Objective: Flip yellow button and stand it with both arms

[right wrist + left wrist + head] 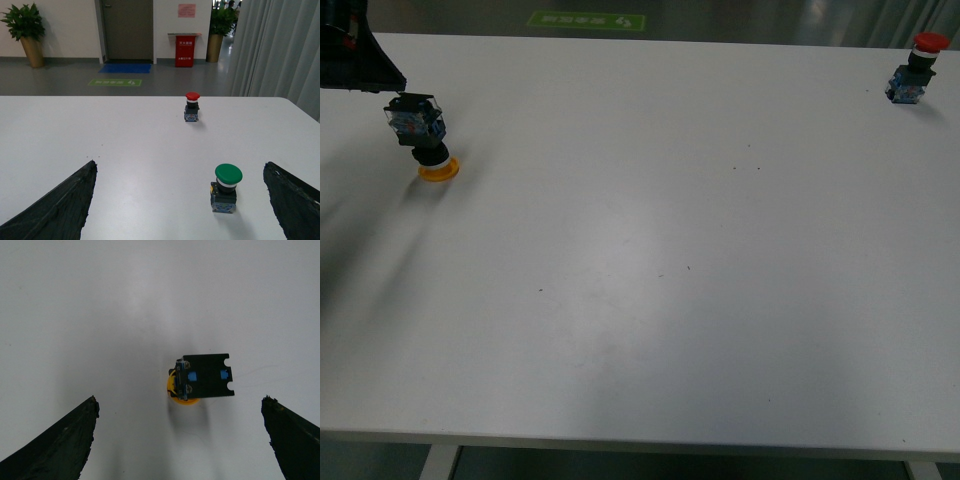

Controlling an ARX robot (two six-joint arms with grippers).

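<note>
- Jaws of the left gripper (pixel 179 398) stand wide apart and hold nothing. In the left wrist view the two dark fingers (pixel 60 440) frame the yellow button (pixel 205 376), which sits in the open gap just past the tips and touches neither finger.
- Jaws of the right gripper (pixel 180 163) are spread wide as well and are empty, with the green button showing between the fingers (pixel 55 205).
- White tabletop (pixel 670 300) fills nearly all of the front view. It carries every switch.
- Left arm (pixel 355 55) shows as a black angular mass at the far left corner of the front view, with its tip close above the yellow button (pixel 420 135). That view does not show whether they touch.
- The yellow button stands upside down. Its round yellow cap is flat on the tabletop, and the black collar and blue-and-clear contact block point up, leaning slightly.
- Green button (pixel 226 187) stands upright on its block, ahead of the right gripper and nearer one finger than the other.
- Red button (pixel 917 68) stands upright at the far right of the tabletop, well apart from the yellow one.
</note>
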